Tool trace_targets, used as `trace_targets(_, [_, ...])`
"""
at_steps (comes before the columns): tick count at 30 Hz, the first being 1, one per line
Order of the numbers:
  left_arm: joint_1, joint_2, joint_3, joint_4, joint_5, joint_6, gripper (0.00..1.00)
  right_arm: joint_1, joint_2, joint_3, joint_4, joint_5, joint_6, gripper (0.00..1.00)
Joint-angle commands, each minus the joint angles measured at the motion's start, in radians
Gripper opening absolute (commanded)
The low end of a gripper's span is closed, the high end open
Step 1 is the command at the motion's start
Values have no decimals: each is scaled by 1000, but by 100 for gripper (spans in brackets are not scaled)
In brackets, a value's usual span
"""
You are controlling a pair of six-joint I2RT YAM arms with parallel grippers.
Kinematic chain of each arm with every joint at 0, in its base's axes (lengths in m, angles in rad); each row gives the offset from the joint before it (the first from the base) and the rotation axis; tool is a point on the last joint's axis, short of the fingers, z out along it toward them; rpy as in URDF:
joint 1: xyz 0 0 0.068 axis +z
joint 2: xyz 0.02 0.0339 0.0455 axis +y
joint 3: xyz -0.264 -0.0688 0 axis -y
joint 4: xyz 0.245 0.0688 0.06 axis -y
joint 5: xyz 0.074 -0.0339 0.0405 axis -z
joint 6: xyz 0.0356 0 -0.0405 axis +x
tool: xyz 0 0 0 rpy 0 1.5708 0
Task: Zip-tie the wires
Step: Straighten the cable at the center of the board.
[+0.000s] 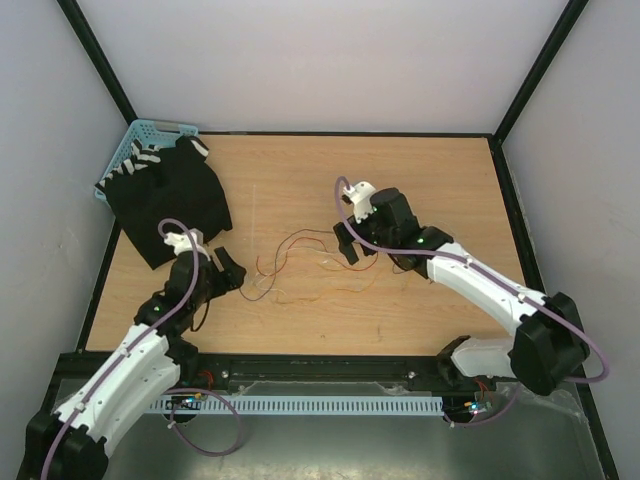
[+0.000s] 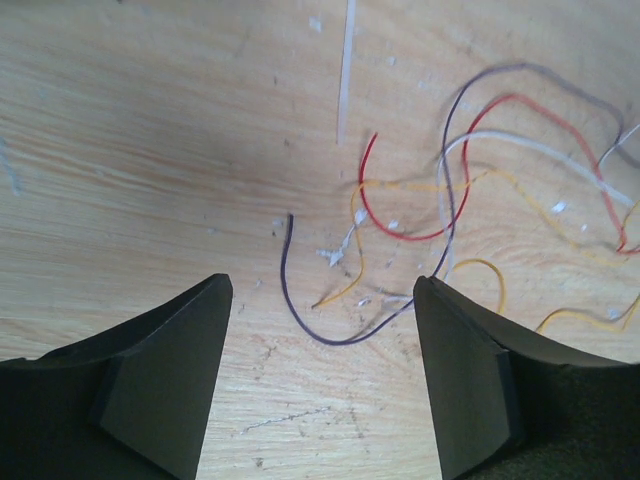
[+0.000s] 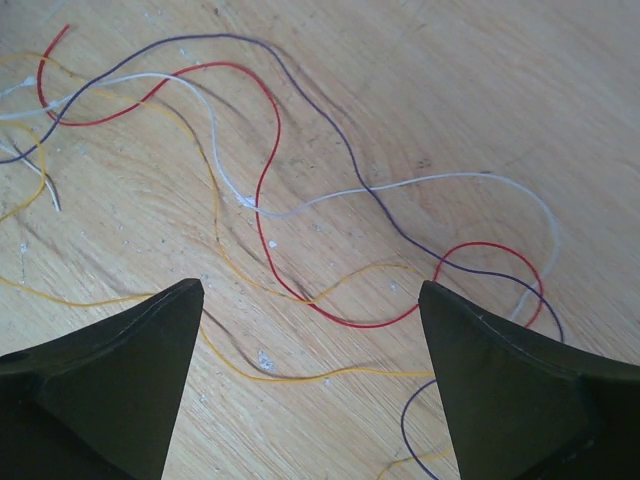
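The wires (image 1: 300,265) are spread loose on the table (image 1: 420,170) between the left jaws and right jaws, both held wide. The zip tie (image 2: 345,70) is laid flat near the wires' left end.

A wooden table (image 1: 400,170) fills the middle. Its top is light brown, with lines in the wood, small scratches and tiny white specks. Plain pale walls stand on three sides: a back wall (image 1: 330,60), a left wall (image 1: 40,120) and a right wall (image 1: 590,130). Thin black bars (image 1: 95,55) run up the two far corners. A blue basket (image 1: 140,135) sits at the far left corner, and a black cloth (image 1: 175,200) lies partly over it. The light is soft and even.
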Motion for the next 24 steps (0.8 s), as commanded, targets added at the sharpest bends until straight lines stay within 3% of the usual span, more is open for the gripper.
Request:
trace_targets(1, [12, -77, 99, -92, -118, 55, 79, -1, -82, -24, 5, 86, 16, 99])
trace_targets(8, [32, -6, 234, -24, -120, 140, 85, -5, -99, -53, 19, 91, 36, 99])
trace_targets(19, [85, 573, 569, 112, -89, 298, 87, -5, -155, -122, 58, 109, 71, 100])
trace_targets(24, [151, 839, 724, 140, 0, 283, 87, -6, -180, -139, 59, 118, 68, 99])
